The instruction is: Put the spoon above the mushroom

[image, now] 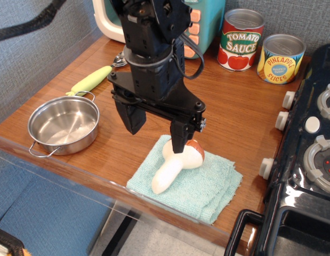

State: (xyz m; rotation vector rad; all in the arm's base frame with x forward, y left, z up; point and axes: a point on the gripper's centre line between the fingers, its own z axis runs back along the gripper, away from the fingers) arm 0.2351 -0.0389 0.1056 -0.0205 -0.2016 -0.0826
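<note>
The spoon [94, 79] lies on the wooden table at the back left, its pale yellow-green handle pointing toward the pot and its silver bowl toward the toy microwave. The mushroom [177, 166] lies on a light blue cloth [207, 186] near the front edge, cream stem toward me, reddish-brown cap partly hidden behind a finger. My gripper [157, 133] is open and empty, hanging over the cloth's back left corner. One fingertip stands right at the mushroom's cap; the other is off the cloth to the left. The spoon is well to the gripper's left.
A steel pot [63, 125] with two handles stands at the left front. A toy microwave [207, 21] is at the back. A tomato sauce can [240, 40] and a pineapple slices can [281, 58] stand at the back right. A toy stove [308, 160] fills the right side.
</note>
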